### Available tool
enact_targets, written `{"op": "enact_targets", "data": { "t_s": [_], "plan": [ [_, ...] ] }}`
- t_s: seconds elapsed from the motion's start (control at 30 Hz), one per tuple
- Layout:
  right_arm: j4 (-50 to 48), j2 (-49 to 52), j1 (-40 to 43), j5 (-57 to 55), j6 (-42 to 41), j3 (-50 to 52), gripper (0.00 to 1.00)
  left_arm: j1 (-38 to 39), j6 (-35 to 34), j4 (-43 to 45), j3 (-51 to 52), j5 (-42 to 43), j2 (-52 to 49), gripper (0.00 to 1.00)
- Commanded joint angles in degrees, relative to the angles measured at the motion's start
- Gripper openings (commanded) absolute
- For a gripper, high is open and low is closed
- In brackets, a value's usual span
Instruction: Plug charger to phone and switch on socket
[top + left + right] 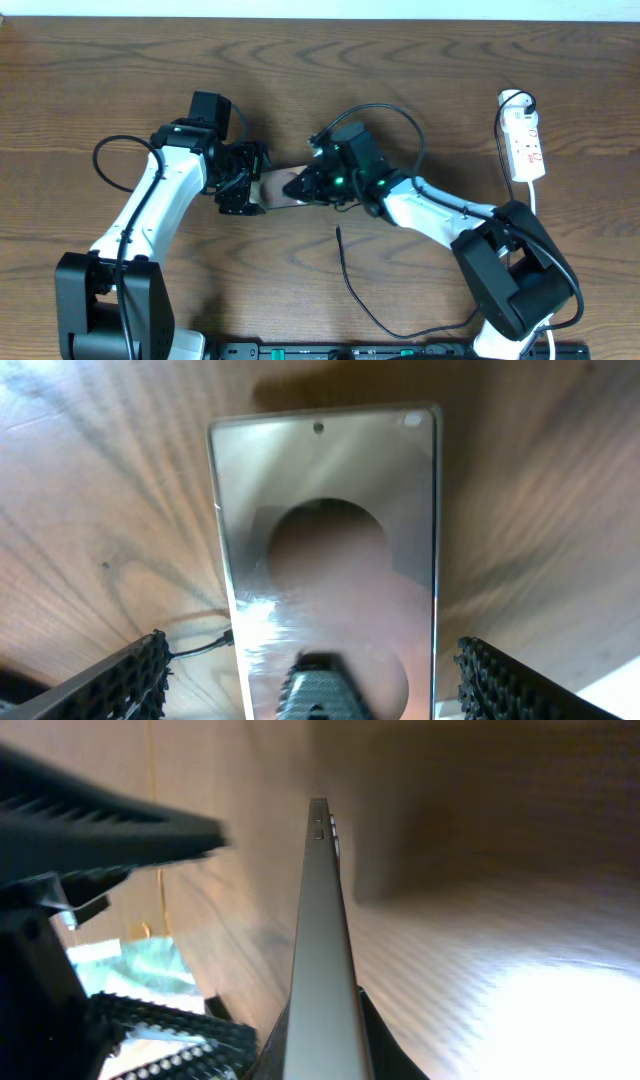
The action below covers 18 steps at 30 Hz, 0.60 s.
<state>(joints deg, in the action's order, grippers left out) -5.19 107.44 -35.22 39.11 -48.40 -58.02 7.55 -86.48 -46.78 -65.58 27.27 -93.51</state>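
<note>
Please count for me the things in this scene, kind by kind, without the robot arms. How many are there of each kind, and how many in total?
phone: 1
black charger cable: 1
white power strip: 1
Total: 3

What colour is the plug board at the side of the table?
The power strip is white with small red marks, clearest in the overhead view.
</note>
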Motion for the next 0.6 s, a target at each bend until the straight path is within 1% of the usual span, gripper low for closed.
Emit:
{"op": "enact_targets", "data": {
  "t_s": [0.0, 0.13, 0.3, 0.43, 0.57],
  "plan": [
    [0.79, -0.57, 3.21, 1.7, 0.63, -1.22, 0.01, -1.05, 9.18, 1.05, 0.04, 2.93, 0.83, 0.89],
    [1.36, -0.57, 7.23, 5.22, -0.22, -1.22, 0.01, -2.97, 17.92, 3.21, 0.04, 7.76, 0.83, 0.9],
    [-0.15, -0.61, 11.69, 9.31, -6.19, -1.22, 0.01, -4.79, 25.24, 5.64, 0.04, 11.37, 0.83, 0.9],
    [-6.19, -0.61, 14.73, 13.51, -10.99, -1.22, 0.01, -5.25, 31.23, 8.79, 0.04, 14.05, 0.83, 0.9],
    [-13.46, -0.61, 16.87, 16.33, -17.44, -1.22, 0.01, -5.29, 33.35, 9.86, 0.07, 13.86, 0.83, 0.9]
  ]
}}
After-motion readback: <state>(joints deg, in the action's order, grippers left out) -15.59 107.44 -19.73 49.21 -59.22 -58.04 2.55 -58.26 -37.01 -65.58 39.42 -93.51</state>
